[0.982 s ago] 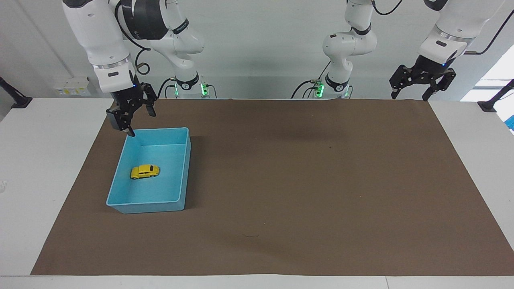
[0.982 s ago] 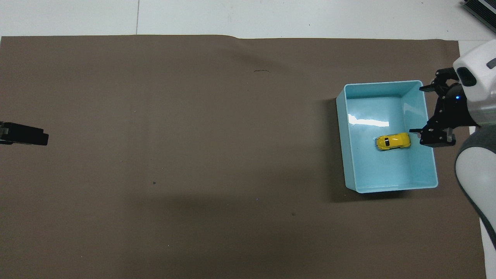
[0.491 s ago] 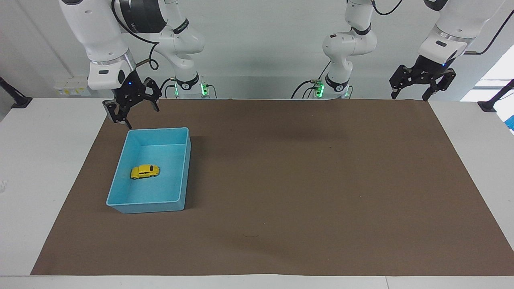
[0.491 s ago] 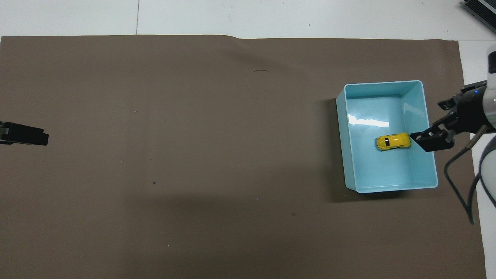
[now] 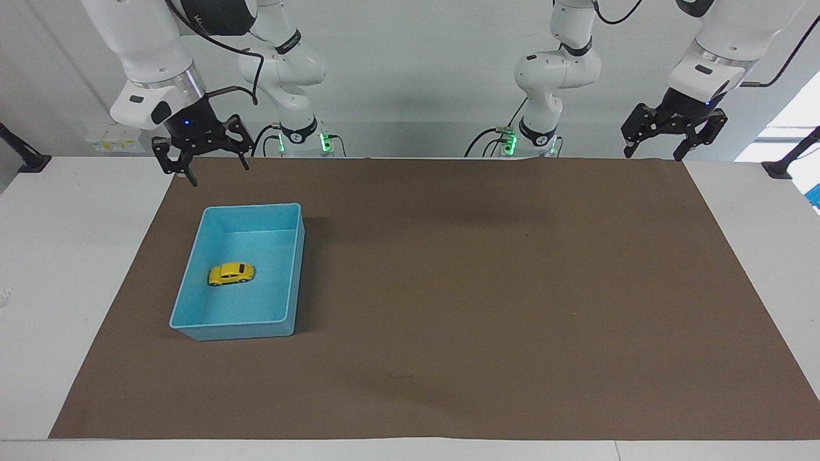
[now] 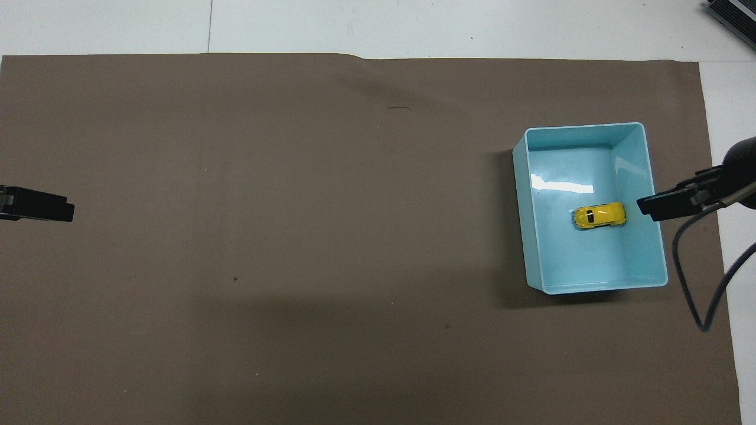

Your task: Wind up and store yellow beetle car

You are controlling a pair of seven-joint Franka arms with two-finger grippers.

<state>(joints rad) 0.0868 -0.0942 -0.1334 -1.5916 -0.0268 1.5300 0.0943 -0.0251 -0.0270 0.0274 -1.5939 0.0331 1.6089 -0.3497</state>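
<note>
One yellow beetle car [image 5: 231, 274] sits on its wheels inside the light-blue bin [image 5: 192, 324].
Right gripper [image 5: 201, 163] hangs at the bin's 12 o'clock, jaws released and empty; left gripper [image 5: 672, 137] waits raised, jaws released, over the brown-covered surface [image 5: 487, 288].

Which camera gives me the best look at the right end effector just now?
The facing view: the whole right end effector shows there, open and empty, raised over the mat's robot-side edge, clear of the light-blue bin. The overhead view catches only a dark part of the right end effector at its edge, beside the bin's wall, with its height unreadable.
</note>
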